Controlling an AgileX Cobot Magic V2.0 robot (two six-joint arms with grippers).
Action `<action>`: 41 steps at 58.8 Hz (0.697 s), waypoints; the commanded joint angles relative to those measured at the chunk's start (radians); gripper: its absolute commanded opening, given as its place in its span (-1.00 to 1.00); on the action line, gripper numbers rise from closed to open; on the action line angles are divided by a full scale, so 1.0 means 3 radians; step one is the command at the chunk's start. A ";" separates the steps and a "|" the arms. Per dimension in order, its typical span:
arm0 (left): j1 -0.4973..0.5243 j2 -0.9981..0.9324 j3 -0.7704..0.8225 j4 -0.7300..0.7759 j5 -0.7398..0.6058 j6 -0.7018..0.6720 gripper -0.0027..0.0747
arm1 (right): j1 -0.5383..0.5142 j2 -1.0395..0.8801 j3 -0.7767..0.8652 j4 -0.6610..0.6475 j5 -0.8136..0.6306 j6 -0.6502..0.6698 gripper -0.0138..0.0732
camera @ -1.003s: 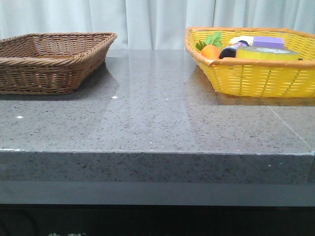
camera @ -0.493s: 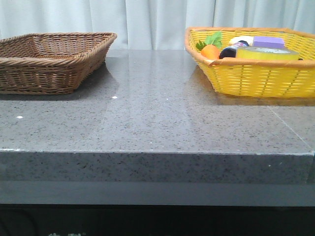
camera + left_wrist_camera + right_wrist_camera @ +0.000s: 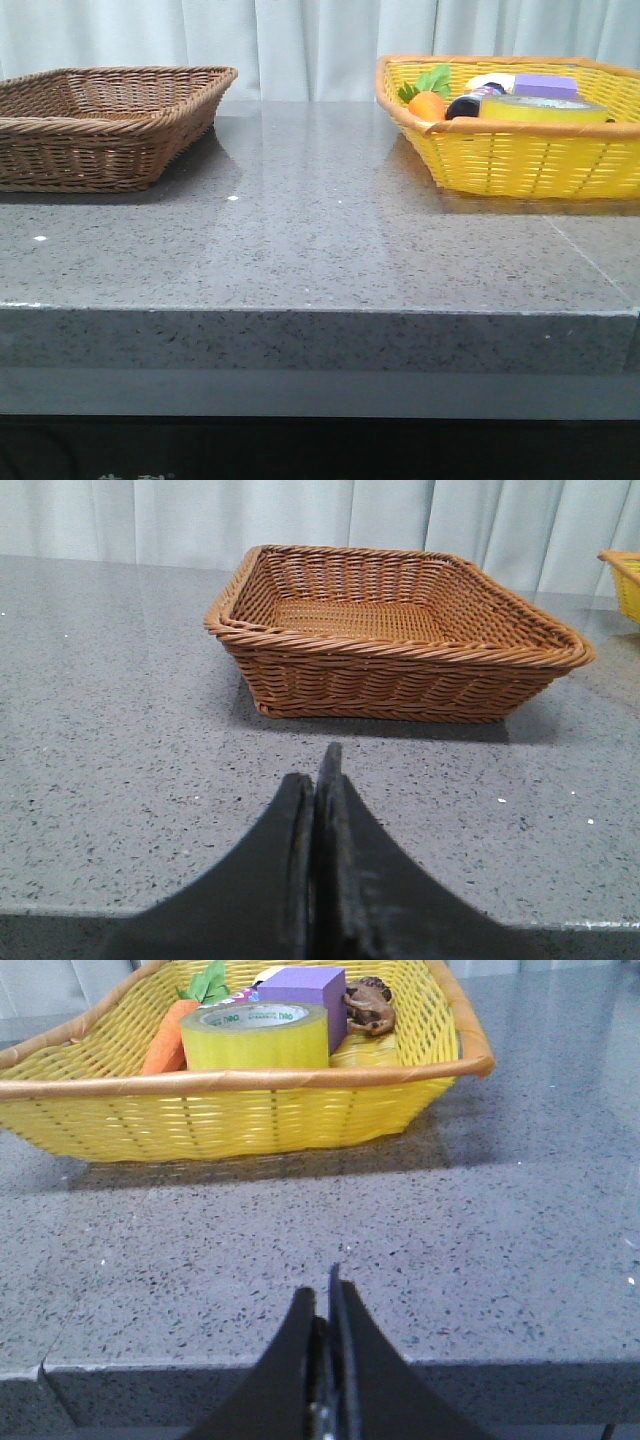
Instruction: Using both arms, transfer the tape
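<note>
The yellow tape roll (image 3: 545, 108) lies flat in the yellow basket (image 3: 520, 160) at the back right of the table. It also shows in the right wrist view (image 3: 257, 1036), with its white core printed in green. My right gripper (image 3: 322, 1295) is shut and empty, low at the table's front edge, well short of the basket. My left gripper (image 3: 316, 770) is shut and empty, over the table in front of the brown wicker basket (image 3: 390, 630). Neither arm shows in the front view.
The yellow basket (image 3: 250, 1110) also holds a purple box (image 3: 305, 992), a toy carrot (image 3: 168, 1032) and a small brown object (image 3: 368, 1007). The brown wicker basket (image 3: 100, 125) at the back left is empty. A white curtain hangs behind the grey stone table (image 3: 320, 250).
</note>
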 commanded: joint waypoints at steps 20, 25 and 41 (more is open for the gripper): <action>0.0003 -0.0061 0.0131 -0.0010 -0.0329 -0.0036 -0.98 | -0.0011 -0.0083 -0.0087 -0.0015 -0.0339 -0.0011 -0.89; 0.0003 -0.0061 0.0124 -0.0099 -0.0452 -0.0036 -0.98 | -0.0011 -0.0083 -0.0087 -0.0007 -0.0434 -0.0011 -0.89; 0.0003 -0.0031 -0.0342 -0.0421 -0.0693 -0.0036 -0.98 | -0.0011 -0.0063 -0.0586 0.0040 -0.0459 -0.0011 -0.89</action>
